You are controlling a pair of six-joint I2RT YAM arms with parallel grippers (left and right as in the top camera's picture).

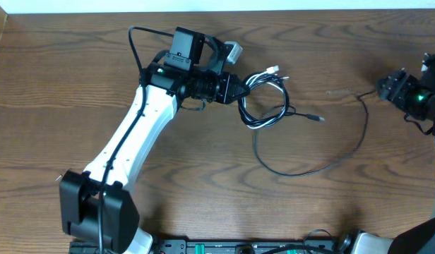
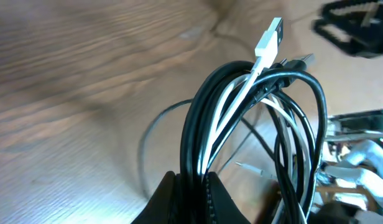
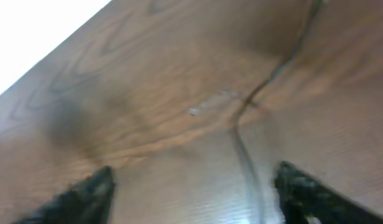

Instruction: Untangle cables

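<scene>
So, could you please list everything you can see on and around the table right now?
cable bundle: one coil, black cords with one white, middle of the table, held at its left side
white plug: one, white, sticking out of the top of the coil
loose black cable: one, black, arcing from the coil across the table to the right gripper
small plug: one, dark, in the air right of the coil
table: one, brown wood
left arm: one, white and black, reaching from the near edge to the centre
left gripper: one, black, shut on the coil
right gripper: one, black, open, right edge, over the cable's far end
</scene>
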